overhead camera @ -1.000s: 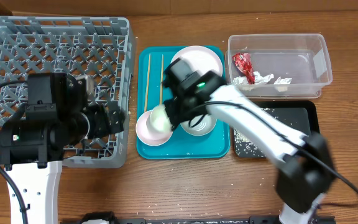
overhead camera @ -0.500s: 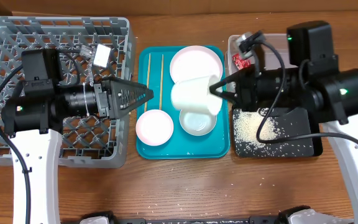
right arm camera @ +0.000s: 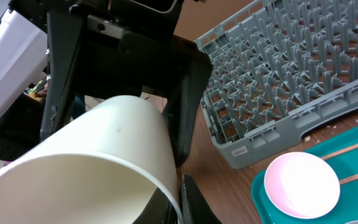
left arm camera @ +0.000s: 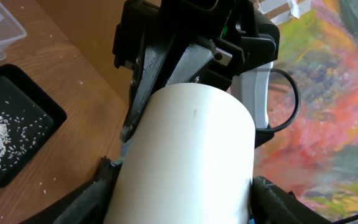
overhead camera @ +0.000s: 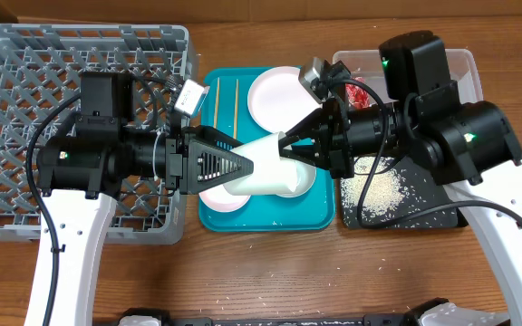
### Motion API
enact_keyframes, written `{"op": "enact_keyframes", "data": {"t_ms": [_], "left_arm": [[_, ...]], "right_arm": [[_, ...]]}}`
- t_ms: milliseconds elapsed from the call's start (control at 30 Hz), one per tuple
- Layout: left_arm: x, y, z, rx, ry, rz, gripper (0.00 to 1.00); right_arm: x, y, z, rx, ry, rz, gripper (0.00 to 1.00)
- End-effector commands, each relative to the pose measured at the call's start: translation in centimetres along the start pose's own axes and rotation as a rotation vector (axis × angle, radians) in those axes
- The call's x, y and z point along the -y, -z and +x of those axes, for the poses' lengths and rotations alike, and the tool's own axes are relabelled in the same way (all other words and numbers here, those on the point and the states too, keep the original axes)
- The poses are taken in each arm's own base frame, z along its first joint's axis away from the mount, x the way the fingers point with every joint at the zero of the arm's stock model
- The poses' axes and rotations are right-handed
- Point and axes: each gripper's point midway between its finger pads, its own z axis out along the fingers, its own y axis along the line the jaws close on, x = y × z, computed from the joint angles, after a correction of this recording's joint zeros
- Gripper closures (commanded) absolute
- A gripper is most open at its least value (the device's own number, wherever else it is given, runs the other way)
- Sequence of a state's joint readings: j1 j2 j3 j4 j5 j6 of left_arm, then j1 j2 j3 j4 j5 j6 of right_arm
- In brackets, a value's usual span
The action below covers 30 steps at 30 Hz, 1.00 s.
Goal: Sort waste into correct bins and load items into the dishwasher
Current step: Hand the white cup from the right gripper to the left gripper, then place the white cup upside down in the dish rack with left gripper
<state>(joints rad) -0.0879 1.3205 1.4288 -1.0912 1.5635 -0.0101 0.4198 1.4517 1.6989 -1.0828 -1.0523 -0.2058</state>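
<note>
The white cup [overhead camera: 265, 172] is up in the air, lying on its side over the middle of the teal tray [overhead camera: 208, 220], caught between both arms. The right gripper [overhead camera: 290, 152] is pinched onto the cup's rim, one finger inside the mouth and one outside. The left gripper [overhead camera: 238, 167] has its fingers spread on either side of the closed end, right up against it. Whether they are actually pressing the cup, I can't tell.

Underneath it's crowded. The grey-green bowl [overhead camera: 309, 181] peeks out below the cup's mouth, and the small pink bowl [right arm camera: 302, 183] sits on the tray under the left fingers. The pale pink plate [overhead camera: 275, 91] fills the tray's far corner. Two chopsticks [overhead camera: 216, 104] lie side by side along its left edge.

The grey dish rack [overhead camera: 25, 63] is just left of the tray, its low wall close beside it. On the right, the clear tub [overhead camera: 465, 68] holds a red wrapper [overhead camera: 356, 91] that is half hidden by the arm. In front of the tub, the black tray [overhead camera: 401, 215] holds a scatter of rice [overhead camera: 383, 190]. Bare wood of the table [overhead camera: 243, 272] runs along the near edge.

The count: one cup, two bowls, one plate, two chopsticks and two bins.
</note>
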Motion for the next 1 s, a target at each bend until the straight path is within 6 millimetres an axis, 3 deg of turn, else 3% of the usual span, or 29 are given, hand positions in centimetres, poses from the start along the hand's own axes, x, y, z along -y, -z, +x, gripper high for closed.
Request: {"op": "enact_keyframes", "data": {"t_ms": [0, 200, 333, 433, 467, 500, 567, 600, 667, 733, 800, 933, 967], "left_arm": [[0.6, -0.3, 0.2, -0.01, -0.006, 0.025, 0.1], [0.7, -0.3, 0.2, -0.01, -0.003, 0.025, 0.07], [0.6, -0.2, 0.1, -0.009, -0.005, 0.024, 0.22], [-0.2, -0.2, 0.1, -0.009, -0.006, -0.022, 0.25], [-0.5, -0.2, 0.1, -0.009, -0.005, -0.041, 0.27], [-1.6, -0.1, 0.1, -0.008, -0.005, -0.105, 0.33], [-3.6, 0.2, 0.2, -0.005, 0.025, -0.227, 0.35], [-4.9, 0.7, 0.3, -0.001, 0.046, -0.302, 0.35], [-7.9, 3.0, 0.7, 0.023, 0.118, -0.492, 0.34], [-9.4, 5.4, 1.1, 0.064, 0.198, -0.602, 0.34], [-10.2, 7.4, 1.4, 0.102, 0.256, -0.667, 0.35], [-12.3, 13.3, 3.3, 0.194, 0.432, -0.881, 0.36], [-13.0, 16.0, 4.7, 0.223, 0.512, -0.99, 0.37]], "right_arm": [[-0.7, -0.1, -0.6, 0.015, 0.036, -0.024, 0.96], [-0.2, -0.1, -1.3, 0.036, 0.029, 0.007, 0.96], [-0.1, -0.1, -1.4, 0.037, 0.025, 0.008, 0.96], [-0.2, -0.1, -1.3, 0.036, 0.012, 0.008, 0.92], [-0.2, -0.1, -1.3, 0.036, 0.012, 0.008, 0.86], [-0.2, 0.0, -1.4, 0.038, 0.015, 0.011, 0.49], [0.7, 0.6, -1.5, 0.048, 0.005, 0.075, 0.22], [1.2, 1.3, -1.6, 0.06, -0.001, 0.113, 0.16], [2.0, 3.5, -2.1, 0.107, -0.034, 0.201, 0.09], [2.1, 5.0, -2.3, 0.136, -0.044, 0.239, 0.02], [2.2, 5.9, -2.1, 0.146, -0.061, 0.261, 0.0], [2.5, 6.7, -0.8, 0.128, -0.135, 0.283, 0.0], [2.9, 6.8, -0.1, 0.11, -0.17, 0.306, 0.0]]}}
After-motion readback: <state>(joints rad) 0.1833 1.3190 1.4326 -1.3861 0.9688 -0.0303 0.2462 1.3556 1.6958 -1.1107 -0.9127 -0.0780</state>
